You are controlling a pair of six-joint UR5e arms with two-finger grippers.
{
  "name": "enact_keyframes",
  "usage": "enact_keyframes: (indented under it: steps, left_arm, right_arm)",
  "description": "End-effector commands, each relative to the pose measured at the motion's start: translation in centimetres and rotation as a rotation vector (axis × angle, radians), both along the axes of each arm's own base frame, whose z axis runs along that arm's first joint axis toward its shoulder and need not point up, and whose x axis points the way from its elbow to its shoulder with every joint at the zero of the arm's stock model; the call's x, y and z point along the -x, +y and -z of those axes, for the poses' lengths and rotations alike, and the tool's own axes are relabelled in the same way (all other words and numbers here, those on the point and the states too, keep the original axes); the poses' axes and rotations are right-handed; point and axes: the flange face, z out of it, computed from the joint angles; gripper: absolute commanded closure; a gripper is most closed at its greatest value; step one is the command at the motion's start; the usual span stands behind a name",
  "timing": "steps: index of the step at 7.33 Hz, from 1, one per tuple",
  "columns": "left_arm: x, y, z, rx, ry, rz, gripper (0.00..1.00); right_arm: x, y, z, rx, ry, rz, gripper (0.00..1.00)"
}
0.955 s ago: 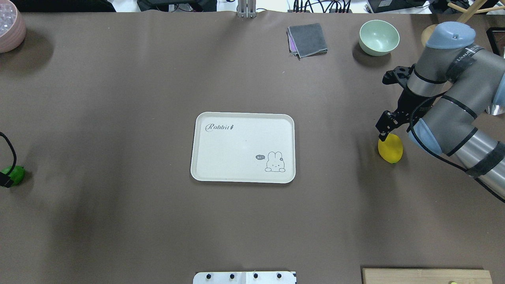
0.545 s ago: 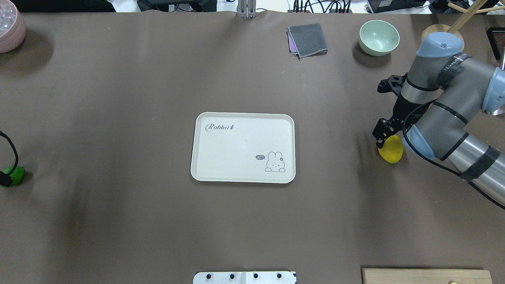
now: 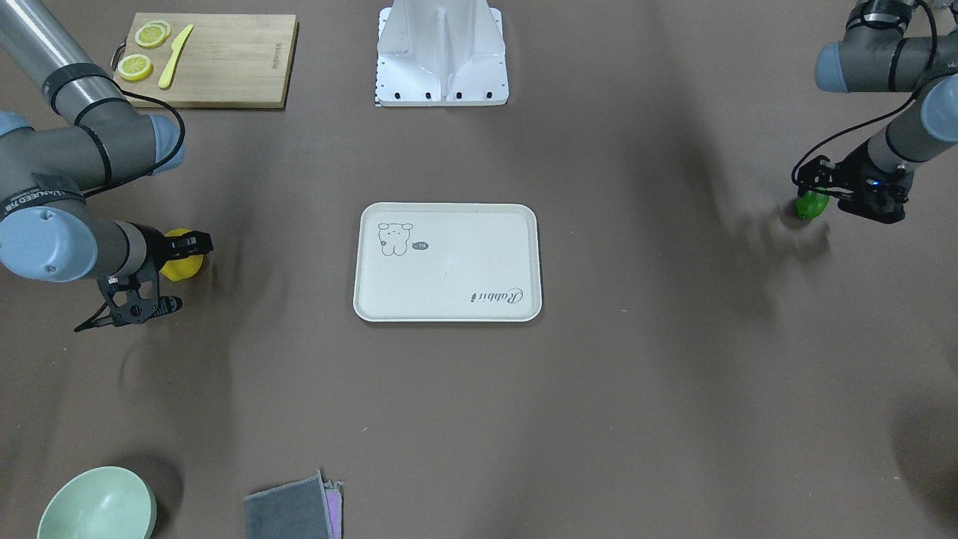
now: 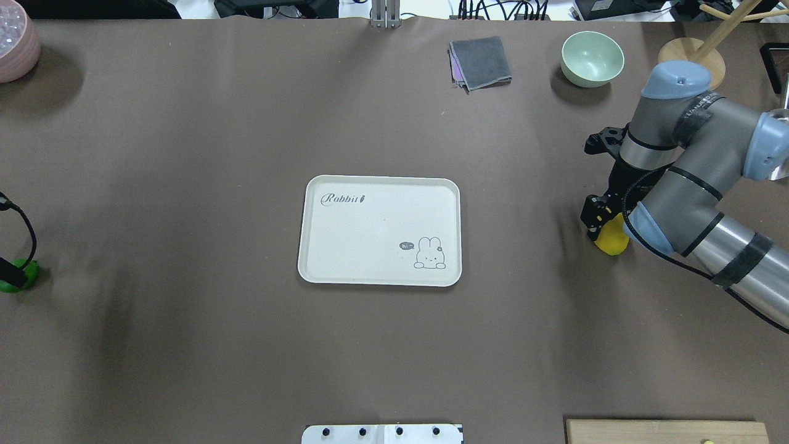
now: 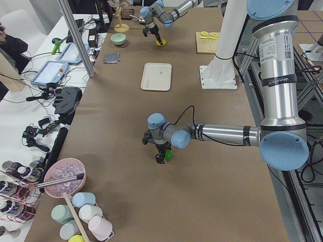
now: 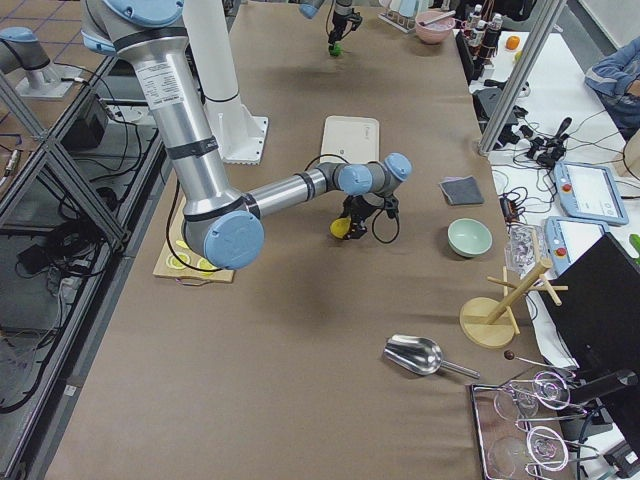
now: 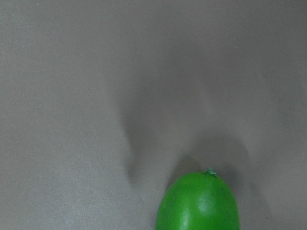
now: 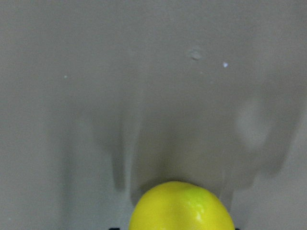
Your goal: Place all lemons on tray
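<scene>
Overhead exterior and front-facing views: each gripper sits low over one lemon, both fruits well apart from the tray.

The brown table [image 4: 185, 154] carries the cream tray [image 4: 382, 209] at its middle, between the two sets of fingers and far from both. The right gripper [image 4: 599, 217] is down at the yellow lemon [image 4: 611, 242], which sits right at its fingertips; the fingers stand wide and do not grip it, though whether they are closing cannot be told. The left gripper [image 3: 816, 191] hangs over the green lemon [image 3: 809, 205], just beside its fingertips; they are wide open.
</scene>
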Motion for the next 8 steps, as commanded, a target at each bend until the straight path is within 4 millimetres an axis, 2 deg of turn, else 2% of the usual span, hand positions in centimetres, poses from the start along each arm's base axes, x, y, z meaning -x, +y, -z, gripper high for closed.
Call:
enact_keyframes:
  steps: [1,2,4,5,6,7,8]
  left_arm:
    - [-0.2,-0.3,-0.1,0.004,0.001,0.001,0.02]
    - [-0.3,-0.4,-0.3,0.007,-0.002,0.001,0.02]
    - [-0.8,-1.1,-0.3,0.009,0.000,0.004,0.02]
    - [-0.8,-1.2,-0.4,0.012,-0.001,0.005,0.02]
    - [-0.8,-1.2,-0.3,0.011,-0.001,0.005,0.02]
    - [-0.8,-1.2,-0.4,0.013,0.000,0.005,0.02]
    - [-0.8,-1.1,-0.3,0.014,0.003,0.005,0.03]
  right_arm:
    - [-0.2,-0.1,0.4,-0.001,-0.009,-0.002,0.89]
    - [0.4,-1.3,3.4,-0.035,-0.043,-0.008,0.89]
    - [2.5,-4.1,13.3,-0.157,-0.141,-0.009,0.89]
    - [3.2,-4.9,17.0,-0.190,-0.175,-0.010,0.89]
    - [4.6,-4.6,18.8,-0.117,-0.173,-0.054,0.89]
    - [6.8,-3.3,20.1,-0.018,-0.158,-0.096,0.88]
    - [8.7,-2.7,21.0,0.008,-0.162,-0.080,0.88]
